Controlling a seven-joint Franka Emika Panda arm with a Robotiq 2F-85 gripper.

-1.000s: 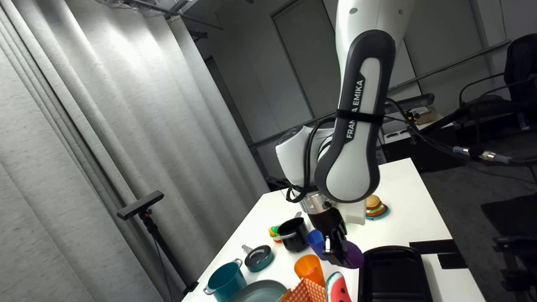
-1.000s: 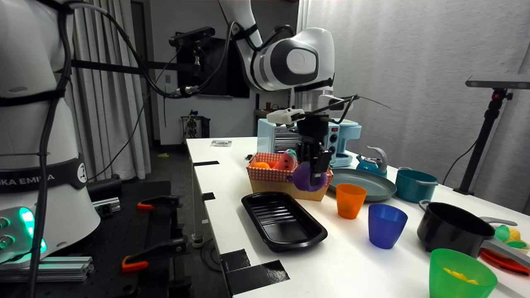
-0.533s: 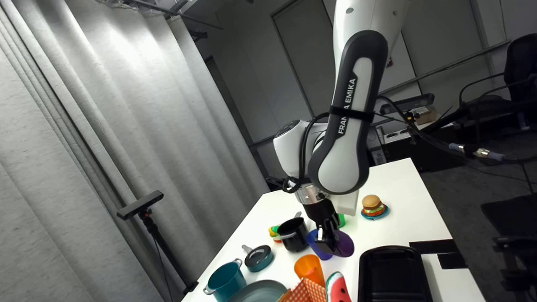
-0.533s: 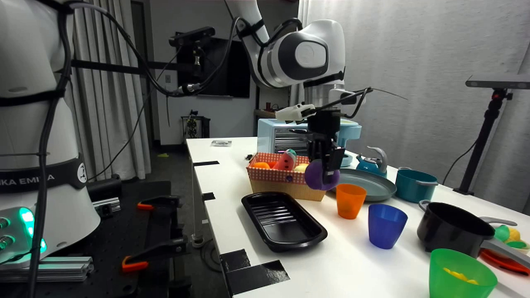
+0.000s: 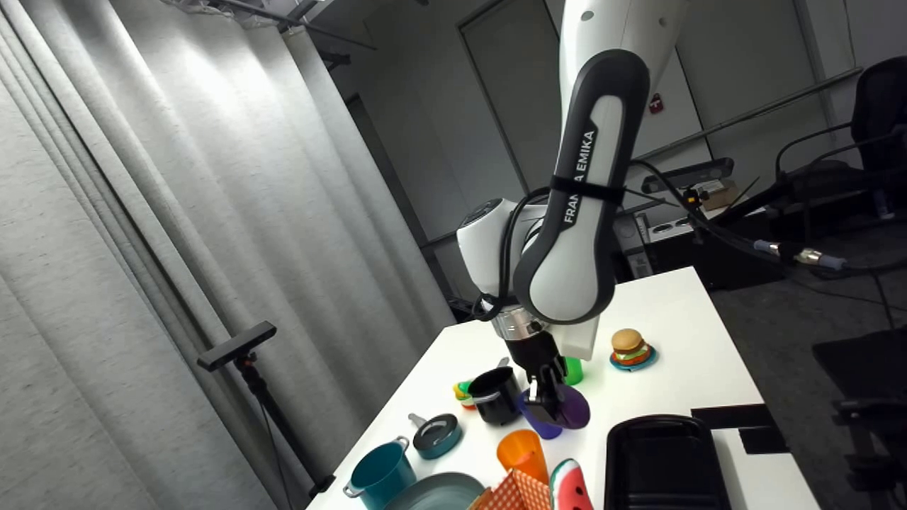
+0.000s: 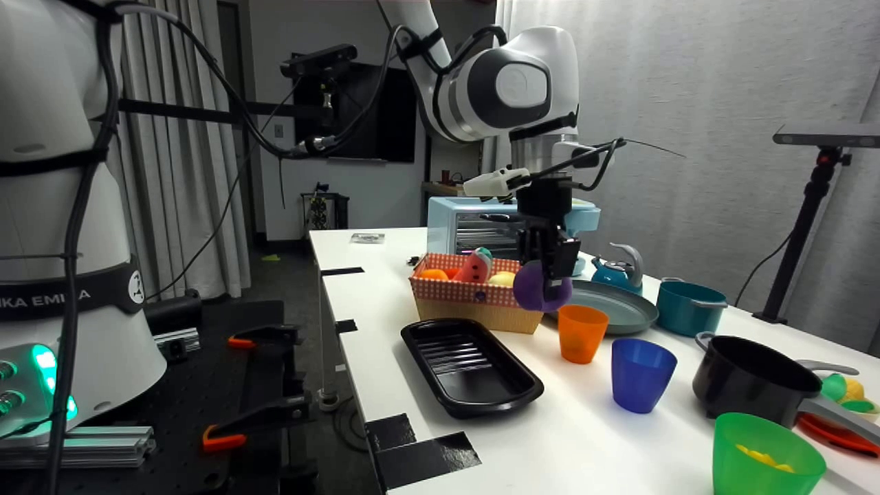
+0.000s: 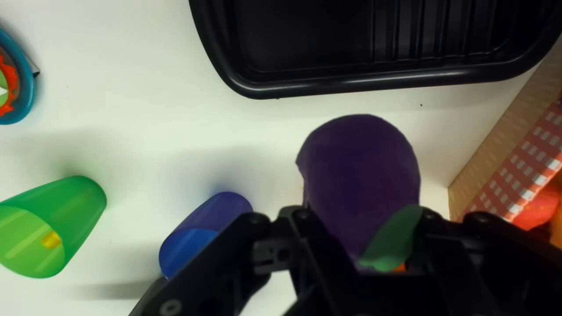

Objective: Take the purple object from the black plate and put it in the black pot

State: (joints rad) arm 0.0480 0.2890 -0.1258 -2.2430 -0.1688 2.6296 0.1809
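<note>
Across the foreground in an exterior view spreads a white table (image 6: 570,440), its left-hand edge running beside the robot base (image 6: 110,357) and its right-hand edge toward a grey curtain (image 6: 687,96). Nearest stands a green cup (image 6: 760,481) with something yellow (image 6: 762,457) inside. Just behind it, toward the right-hand edge, sits the black pot (image 6: 732,395). A blue cup (image 6: 639,381) comes next, between that pot and the black plate (image 6: 474,378), which lies near the left-hand edge. Beyond are an orange cup (image 6: 581,337) and a checked basket (image 6: 467,314) of toy fruit (image 6: 474,267).

Held in the air, the purple object (image 6: 529,285) shows in front of the basket's right end. In the wrist view, the gripper (image 7: 360,217) is closed in on it, one finger at either side, apart by no more than its width. Both have shifted toward the right-hand edge since a second ago, uncovering a pale yellow piece (image 6: 502,278) in the basket; cups, plate and pot have stayed put.

Farther back, a grey plate (image 6: 625,316) lies behind the orange cup, a teal pot (image 6: 687,313) and a kettle (image 6: 613,276) stand near the right-hand edge, and a blue toaster oven (image 6: 443,223) sits toward the far edge.
</note>
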